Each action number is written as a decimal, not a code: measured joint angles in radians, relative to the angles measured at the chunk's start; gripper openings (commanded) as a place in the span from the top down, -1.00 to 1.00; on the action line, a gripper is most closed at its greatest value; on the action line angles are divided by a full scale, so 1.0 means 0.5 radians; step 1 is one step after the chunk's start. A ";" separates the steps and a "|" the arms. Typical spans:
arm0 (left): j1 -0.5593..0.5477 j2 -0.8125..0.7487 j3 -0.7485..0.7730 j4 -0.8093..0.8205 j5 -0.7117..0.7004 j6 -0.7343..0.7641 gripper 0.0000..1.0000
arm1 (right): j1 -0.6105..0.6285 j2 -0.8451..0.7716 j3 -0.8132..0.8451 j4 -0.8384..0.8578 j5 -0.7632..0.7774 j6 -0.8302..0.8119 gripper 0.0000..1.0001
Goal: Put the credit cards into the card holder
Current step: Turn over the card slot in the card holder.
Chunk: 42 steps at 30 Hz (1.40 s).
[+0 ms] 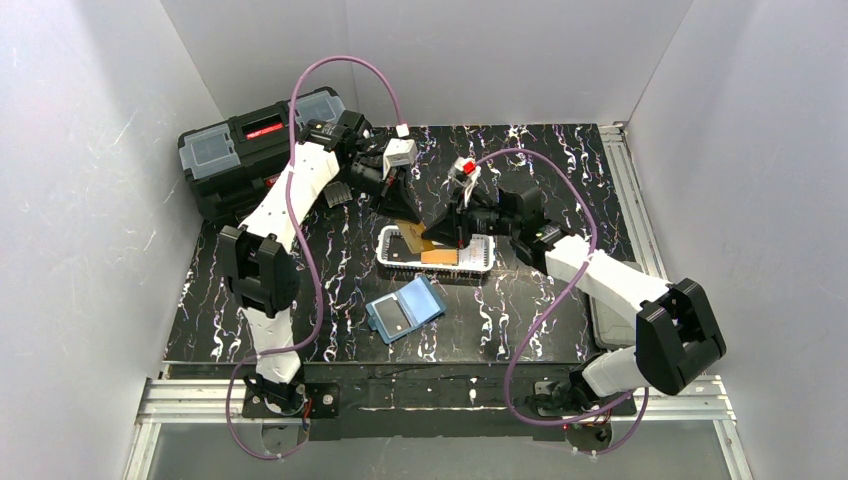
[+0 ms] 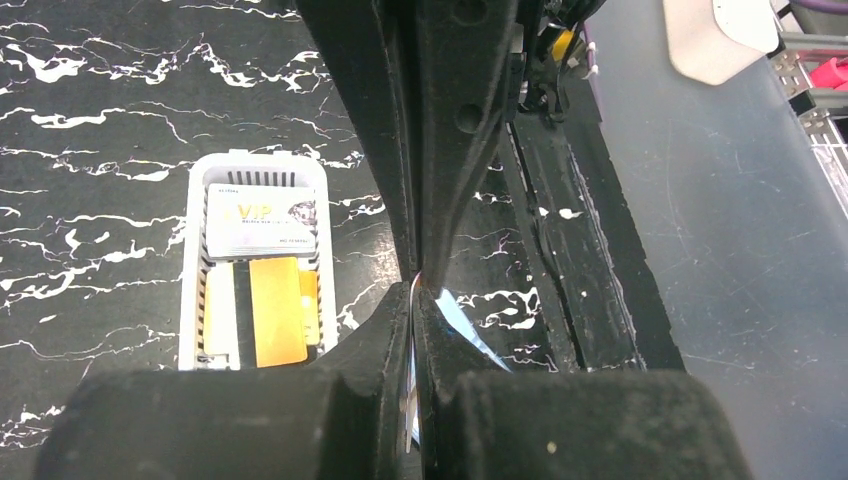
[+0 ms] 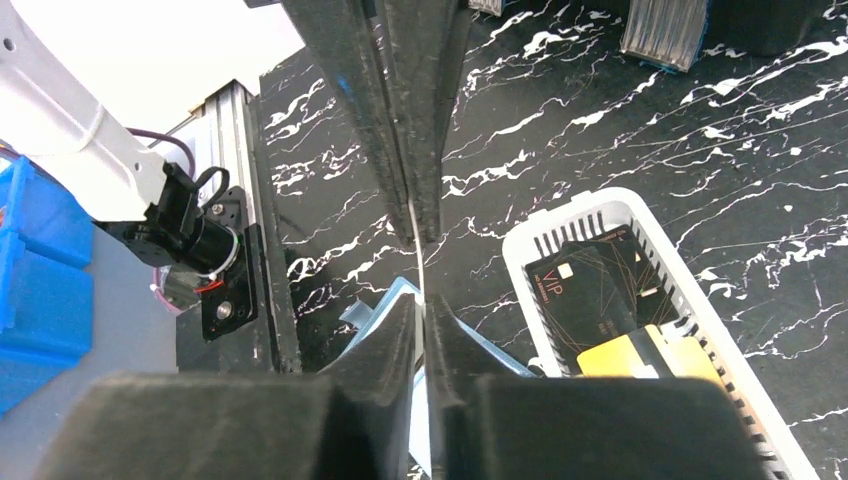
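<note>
Evidently the step in hand is lifting one card (image 3: 419, 262) out over the basket (image 1: 385, 262) and passing it between arms. Each wrist view shows a thin edge pinched between fingers that sit together, so the left gripper (image 1: 404, 203) and the right gripper (image 1: 446, 228) both look clamped on it. Whether it is one and the same card I cannot tell for sure, though the two tips meet over the basket's left end. Its colour is gold-yellow.

It stands on edge, faces turned away from both wrists, and its long axis seems to run along the fingers. The other cards lie flat in the basket: a pale one (image 2: 260, 222) crosswise, an orange one (image 2: 277, 312) lengthwise, a black one (image 3: 590, 290). None is in the holder (image 1: 405, 310), which lies open, sleeves up, on the table (image 1: 520, 300) just nearside of the basket. Its long axis slants from near-left to far-right.

Next, I judge, one gripper must let go and the other must turn the card until its leading edge lines up with a sleeve mouth; the holder may slide unless pinned
</note>
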<state>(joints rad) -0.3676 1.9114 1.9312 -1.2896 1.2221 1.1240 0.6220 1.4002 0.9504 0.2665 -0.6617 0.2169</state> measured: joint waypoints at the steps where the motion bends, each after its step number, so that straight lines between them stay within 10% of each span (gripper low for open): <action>1: 0.000 -0.005 0.000 0.005 0.004 -0.018 1.00 | 0.000 -0.002 0.000 0.013 -0.007 0.018 0.95; 8: 0.000 -0.108 -0.085 0.103 0.021 -0.124 0.87 | -0.008 -0.040 -0.018 0.059 -0.053 0.097 0.97; 13: -0.004 -0.180 -0.212 0.290 0.008 -0.264 -0.65 | -0.008 -0.093 -0.039 0.019 -0.095 0.105 0.97; 24: 0.027 -0.539 -1.038 0.325 -0.381 0.206 -0.55 | -0.007 -0.153 -0.092 -0.710 0.045 0.034 0.97; 42: -0.098 -1.093 -2.111 0.782 -0.808 0.905 -0.30 | 0.005 0.112 -0.234 -0.630 0.330 0.169 0.97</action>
<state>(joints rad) -0.4168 1.3647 0.8757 -0.8986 0.8181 1.5764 0.6243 1.4563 0.8333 -0.0486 -0.4969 0.3016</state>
